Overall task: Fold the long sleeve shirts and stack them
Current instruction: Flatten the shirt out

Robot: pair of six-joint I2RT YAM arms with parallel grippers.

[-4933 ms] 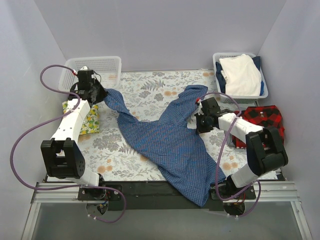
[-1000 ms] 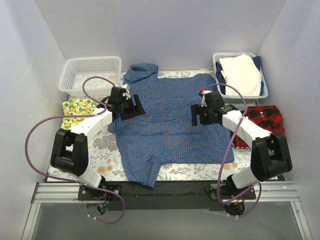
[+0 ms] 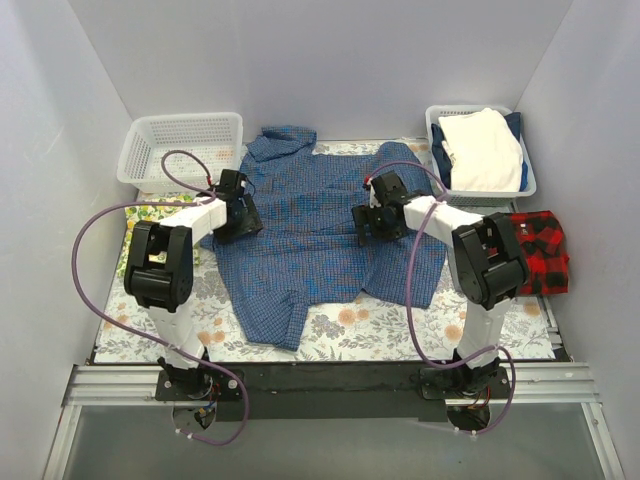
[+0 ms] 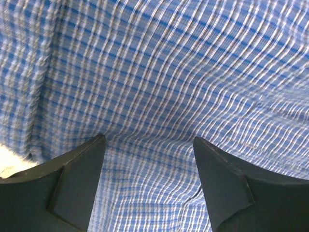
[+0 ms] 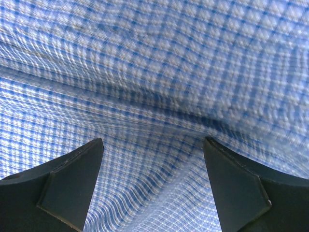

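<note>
The blue checked shirt lies spread on the floral mat, collar at the left, one sleeve end hanging toward the front left. My left gripper rests on the shirt's left edge, jaws open, with only blue check cloth between the fingers. My right gripper sits on the shirt's right half, also open over wrinkled blue cloth. The red-and-black plaid shirt lies bunched at the right edge of the table, apart from both grippers.
An empty white basket stands at the back left. A second basket at the back right holds a white garment. A yellow lemon-print cloth peeks out beside the left arm. Purple cables loop around both arms.
Both grippers have moved inward over the blue shirt. The shirt's right side has been drawn in toward the middle, leaving more mat showing at the front right.
</note>
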